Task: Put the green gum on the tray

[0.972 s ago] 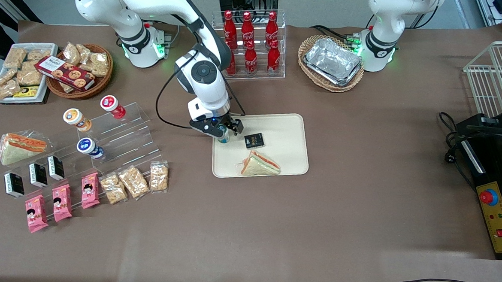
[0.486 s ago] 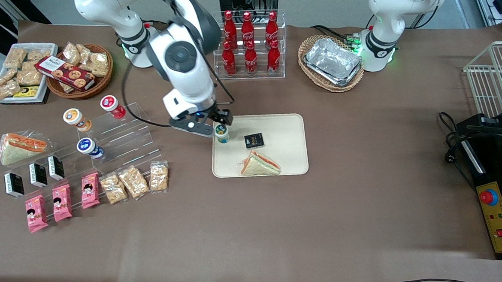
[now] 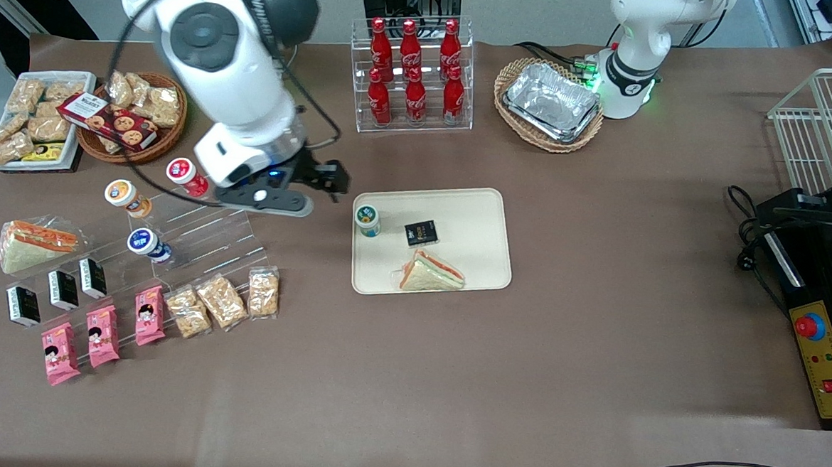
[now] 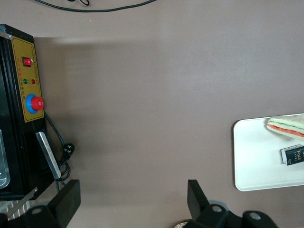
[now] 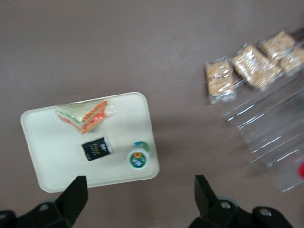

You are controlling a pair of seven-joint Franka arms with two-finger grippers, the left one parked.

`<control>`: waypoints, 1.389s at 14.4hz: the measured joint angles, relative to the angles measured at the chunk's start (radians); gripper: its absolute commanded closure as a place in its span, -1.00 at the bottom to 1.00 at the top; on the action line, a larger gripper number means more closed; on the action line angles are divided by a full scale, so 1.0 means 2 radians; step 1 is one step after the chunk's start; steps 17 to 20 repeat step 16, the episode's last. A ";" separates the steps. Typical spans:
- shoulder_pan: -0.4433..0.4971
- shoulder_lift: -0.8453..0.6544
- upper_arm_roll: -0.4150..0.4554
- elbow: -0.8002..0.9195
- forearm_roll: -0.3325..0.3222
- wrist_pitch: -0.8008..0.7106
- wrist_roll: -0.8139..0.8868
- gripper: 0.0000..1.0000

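Wrist view, green gum (image 5: 138,159) on tray (image 5: 52,156), apart from open gripper (image 5: 141,197)

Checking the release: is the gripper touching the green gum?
Apart. The front view shows the open gripper off the tray, bare table between it and the green gum.

Brown table (image 3: 596,328) carries tray (image 3: 474,208), snack packets (image 3: 224,302), cola rack (image 3: 413,77).

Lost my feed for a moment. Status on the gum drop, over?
Gripper open, empty, above the table beside the tray. Green gum upright on the tray, near its rim. Black packet and sandwich share the tray, apart from it.
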 measured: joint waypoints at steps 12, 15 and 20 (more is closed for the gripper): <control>-0.233 -0.069 -0.001 -0.033 -0.033 -0.042 -0.328 -1.00; -0.281 -0.071 0.024 -0.034 -0.033 -0.042 -0.348 -1.00; -0.282 -0.071 0.025 -0.034 -0.033 -0.041 -0.348 -1.00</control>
